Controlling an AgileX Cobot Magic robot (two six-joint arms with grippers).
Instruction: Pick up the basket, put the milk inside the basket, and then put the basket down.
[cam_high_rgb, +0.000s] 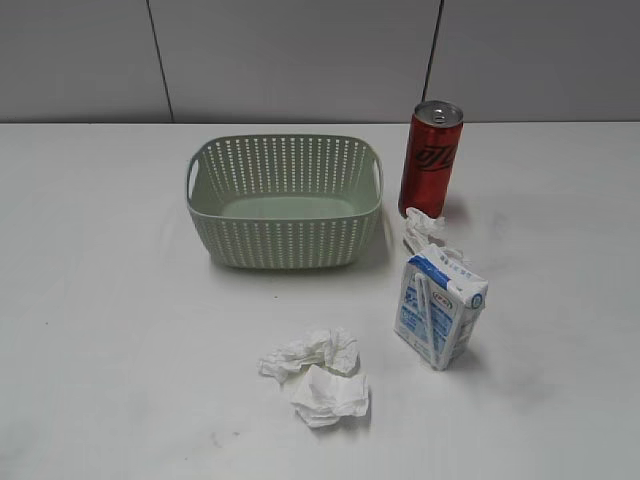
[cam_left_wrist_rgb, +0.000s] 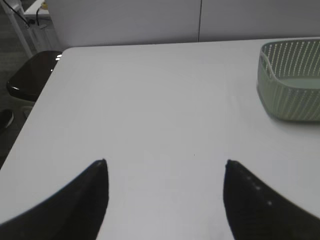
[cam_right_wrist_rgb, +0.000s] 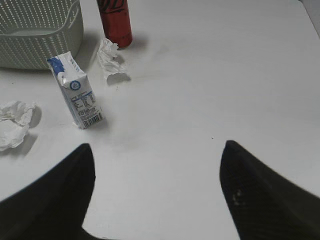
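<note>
1. Resting upright on the white table (cam_high_rgb: 110, 330), the basket (cam_high_rgb: 284, 205) sits toward the rear centre of the exterior view, with nothing visible inside it.
2. Milk (cam_high_rgb: 438, 307): standing upright on the table, in front of and to the right of the basket, well apart from it. Gable top points up; blue print faces the camera.
3. Red can (cam_high_rgb: 430, 158): upright, just beside the basket's right rear corner.
4. Small tissue (cam_high_rgb: 422, 228): crumpled, lying between the red can and the milk; contact with either cannot be determined.
5. Tissue pile (cam_high_rgb: 318, 377): two crumpled pieces in front of the basket, left of the milk, apart from both.
6. Left gripper (cam_left_wrist_rgb: 165, 165): fingers spread wide apart, holding nothing, over bare table. The basket appears at the right edge of the left wrist view, well away from the fingertips.
7. Right gripper (cam_right_wrist_rgb: 157, 147): fingers spread wide apart, holding nothing, over bare table. The milk stands ahead and to the left in the right wrist view, clear of both fingers.
</note>
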